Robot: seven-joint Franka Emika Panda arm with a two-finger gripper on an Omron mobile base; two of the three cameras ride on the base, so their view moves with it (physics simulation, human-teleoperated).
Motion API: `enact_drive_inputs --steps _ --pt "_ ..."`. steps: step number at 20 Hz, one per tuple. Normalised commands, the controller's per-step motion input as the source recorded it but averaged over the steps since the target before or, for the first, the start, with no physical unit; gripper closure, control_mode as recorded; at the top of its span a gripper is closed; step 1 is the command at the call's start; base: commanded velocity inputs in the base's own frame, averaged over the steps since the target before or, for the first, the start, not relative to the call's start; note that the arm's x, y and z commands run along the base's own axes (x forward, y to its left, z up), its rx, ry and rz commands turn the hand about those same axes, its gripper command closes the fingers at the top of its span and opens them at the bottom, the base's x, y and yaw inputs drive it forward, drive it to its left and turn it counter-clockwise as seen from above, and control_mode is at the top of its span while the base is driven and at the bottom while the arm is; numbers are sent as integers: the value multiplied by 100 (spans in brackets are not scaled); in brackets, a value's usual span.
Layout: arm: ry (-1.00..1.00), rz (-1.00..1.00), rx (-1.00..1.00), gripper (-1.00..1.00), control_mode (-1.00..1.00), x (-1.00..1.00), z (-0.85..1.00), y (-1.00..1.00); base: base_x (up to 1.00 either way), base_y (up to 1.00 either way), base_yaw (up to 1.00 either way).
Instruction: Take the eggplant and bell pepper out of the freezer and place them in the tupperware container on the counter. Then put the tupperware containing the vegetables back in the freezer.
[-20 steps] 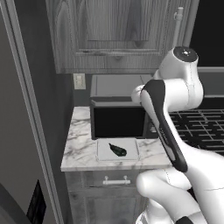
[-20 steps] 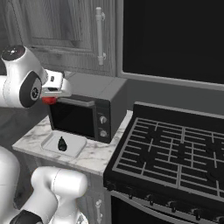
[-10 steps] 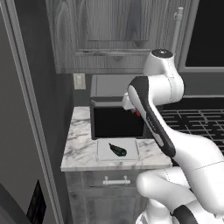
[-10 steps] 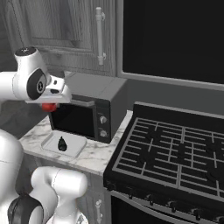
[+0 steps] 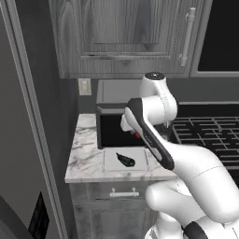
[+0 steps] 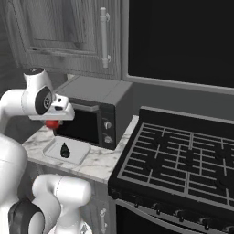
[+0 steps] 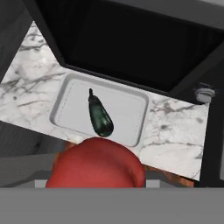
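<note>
A: Which step is in hand?

B: Carrying the second vegetable to the tray, I judge. Nearest the hand camera, the bell pepper (image 7: 97,164) fills the bottom centre of the hand view, held in the gripper (image 6: 53,123), whose fingers are closed on it. In the right base view it shows as a red blob under the hand, at the left of the frame.

A: And beyond it?

B: The tupperware container (image 7: 129,109) lies on the counter (image 7: 175,131), in the middle of the hand view, with the eggplant (image 7: 99,117) already inside, lying slantwise at the tray's centre. Farther still, across the top of that view, stands the black microwave front (image 7: 131,48). The freezer (image 5: 23,140) fills the left edge of the left base view.

A: What does the next move call for?

B: Bringing the pepper down over the bare right part of the tray, clear of the eggplant, then letting go. After that the loaded tray must go back to the freezer.

A: What differs from half a second ago?

B: The arm has swung further left in the left base view and has come lower, but the pepper still hangs in front of the microwave, well above the tray. The tray and eggplant have not moved.
</note>
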Motion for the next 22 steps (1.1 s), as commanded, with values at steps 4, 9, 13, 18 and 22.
enact_drive_inputs --steps 4,9,13,18,22 --pt "2 0 0 100 -100 18 -68 15 0 0 0" --pt "1 0 0 100 -100 29 -63 15 0 0 0" --pt "4 0 0 100 -100 15 -52 14 0 0 0" --pt "10 0 -1 100 -100 2 -40 20 0 0 0" --pt "8 0 0 100 -100 0 -6 19 0 0 0"
